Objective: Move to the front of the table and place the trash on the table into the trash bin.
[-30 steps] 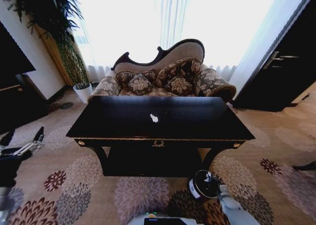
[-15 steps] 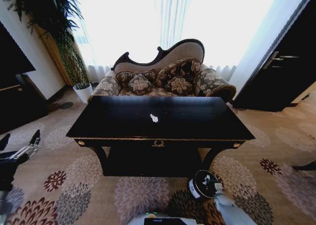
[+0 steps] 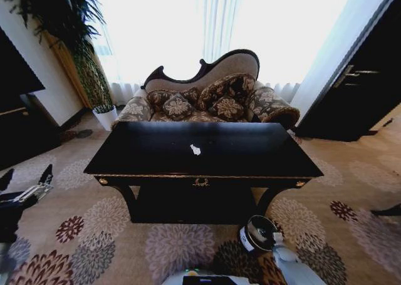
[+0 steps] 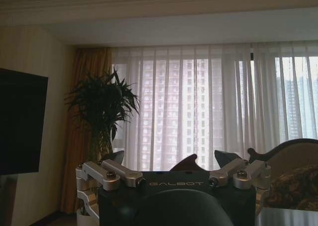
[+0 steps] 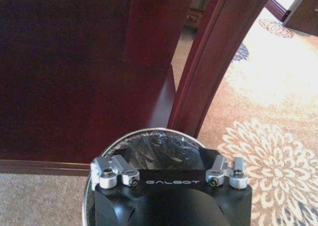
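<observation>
Head view: the table [image 3: 207, 150] is seen squarely in front, with a sofa [image 3: 210, 97] behind it by the bright window.
Trash on the table: one small white paper wad [image 3: 195, 150] is seen near the middle of the top, well apart from every edge; nothing else can be made out on the glossy surface.
Trash bin: the trash bin [image 3: 257, 233] is stood on the carpet [image 3: 75, 222] just in front of the table's right leg, its open mouth upward.
Right gripper: the right gripper [image 3: 277, 238] is held low, directly over the bin's mouth; in the right wrist view the bin's rim [image 5: 149, 132] and a dark liner are seen just beyond the claw body. Its claw is mostly released and still opening.
Left gripper: the left gripper [image 3: 25, 183] is parked above table height at the left, well apart from the table; its claw is released, fingers spread and nothing between them, as is also seen in the left wrist view [image 4: 169, 161].
Handling of the wad: it is judged very light, soft and crushable, unlikely to slip or break. A pinch from above across its bulk is thought best, with the fingertips brought close to the tabletop, since so little of it stands up from the surface.
</observation>
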Robot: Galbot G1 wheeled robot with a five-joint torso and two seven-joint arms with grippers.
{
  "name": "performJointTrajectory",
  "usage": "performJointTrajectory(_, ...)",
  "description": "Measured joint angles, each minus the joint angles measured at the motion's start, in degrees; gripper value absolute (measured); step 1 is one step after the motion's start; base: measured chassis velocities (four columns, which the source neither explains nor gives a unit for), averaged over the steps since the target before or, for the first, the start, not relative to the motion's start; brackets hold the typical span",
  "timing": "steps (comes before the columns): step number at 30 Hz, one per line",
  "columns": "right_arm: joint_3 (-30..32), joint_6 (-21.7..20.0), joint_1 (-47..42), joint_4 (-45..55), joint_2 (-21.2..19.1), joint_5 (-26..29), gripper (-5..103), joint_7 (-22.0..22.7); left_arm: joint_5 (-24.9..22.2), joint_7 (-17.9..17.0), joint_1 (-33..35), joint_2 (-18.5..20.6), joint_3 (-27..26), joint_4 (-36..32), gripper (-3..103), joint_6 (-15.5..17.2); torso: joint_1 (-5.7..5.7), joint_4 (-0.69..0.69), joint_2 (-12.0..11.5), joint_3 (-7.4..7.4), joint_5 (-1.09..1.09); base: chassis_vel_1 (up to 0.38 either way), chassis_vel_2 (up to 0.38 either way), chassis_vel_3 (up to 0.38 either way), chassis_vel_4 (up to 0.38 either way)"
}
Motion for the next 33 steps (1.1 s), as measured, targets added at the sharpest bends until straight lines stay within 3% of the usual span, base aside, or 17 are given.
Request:
performJointTrajectory(3,0.37,0.45,-1.06,1.64,-0.16,-0.02,91,-0.30,0.00,-0.02,-0.11,0.04,0.27,-0.02,100,0.00,0.00,0.00,0.00,0.00,-0.01,0.000,0.000,0.000,0.000)
performJointTrajectory(6,1.27,1.19,-2.86,4.24,-0.13,-0.95,99,-1.67,0.00,-0.03,-0.27,0.06,0.41,-0.02,100,0.00,0.00,0.00,0.00,0.00,0.00,0.000,0.000,0.000,0.000)
performJointTrajectory(11,4.22,0.39,-7.60,10.99,0.30,-5.71,100,-6.12,-0.05,-0.06,-0.50,0.01,0.60,-0.02,100,-0.01,0.01,0.02,0.00,0.00,0.03,0.000,0.000,0.000,0.000)
performJointTrajectory(14,7.66,1.72,-13.72,17.88,-0.13,-8.46,100,-11.38,0.00,-0.08,-0.90,-0.23,1.43,-0.01,100,-0.01,0.00,0.00,0.00,0.00,-0.03,0.000,0.000,0.000,0.000)
performJointTrajectory(18,10.72,1.22,-17.72,24.19,0.25,-9.04,100,-13.59,0.05,-0.09,-1.44,-0.30,2.06,-0.03,100,0.00,0.00,-0.01,0.00,0.00,-0.02,0.000,0.000,0.000,0.000)
performJointTrajectory(20,14.87,-0.99,-20.50,29.80,1.58,-13.00,100,-14.87,0.05,-0.19,-1.86,-0.31,2.48,-0.16,100,0.21,0.00,0.01,0.00,0.00,0.01,0.000,0.000,0.000,0.000)
performJointTrajectory(23,17.91,-1.97,-22.69,33.31,2.54,-14.40,100,-14.66,0.05,-0.26,-2.23,-0.33,2.73,-0.15,100,0.31,0.00,0.01,0.00,0.00,-0.03,0.000,0.000,0.000,0.000)
performJointTrajectory(33,28.41,-3.46,-30.16,45.16,6.85,-6.68,100,-12.09,0.01,-0.28,-3.60,-0.35,3.61,0.79,100,0.36,0.00,0.00,0.00,0.00,-0.02,0.000,0.000,0.000,0.000)
